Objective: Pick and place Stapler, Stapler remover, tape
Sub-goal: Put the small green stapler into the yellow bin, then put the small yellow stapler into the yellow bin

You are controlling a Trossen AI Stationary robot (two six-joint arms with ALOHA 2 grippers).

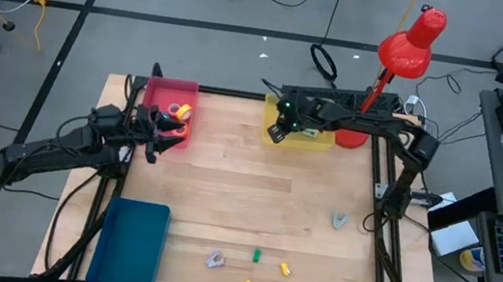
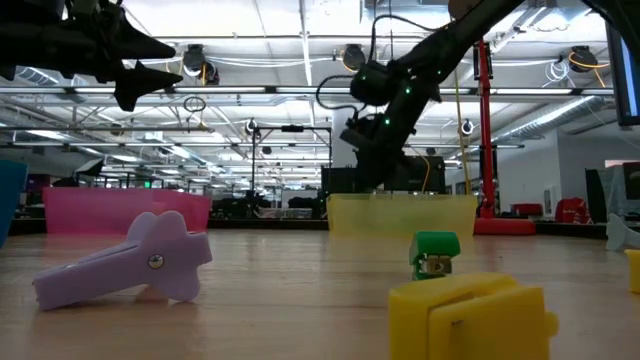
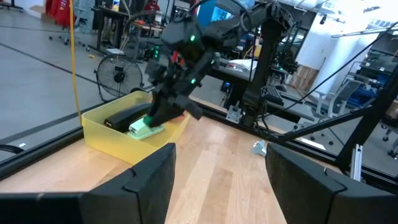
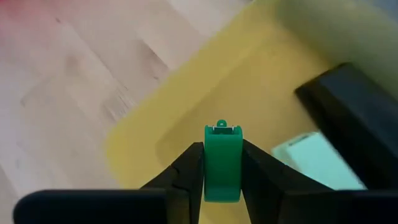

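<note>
Wooden table (image 1: 252, 209), right fingers (image 4: 222, 186) pinching green stapler (image 4: 222, 163) above yellow bin (image 4: 186, 106), left fingers (image 3: 217, 180) parted, empty.

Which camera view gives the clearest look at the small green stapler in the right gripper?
The right wrist view: the green stapler fills the centre, clamped between the right gripper fingers above the yellow bin. The high, low and left wrist views show the gripper at the bin, but not the stapler clearly.
</note>
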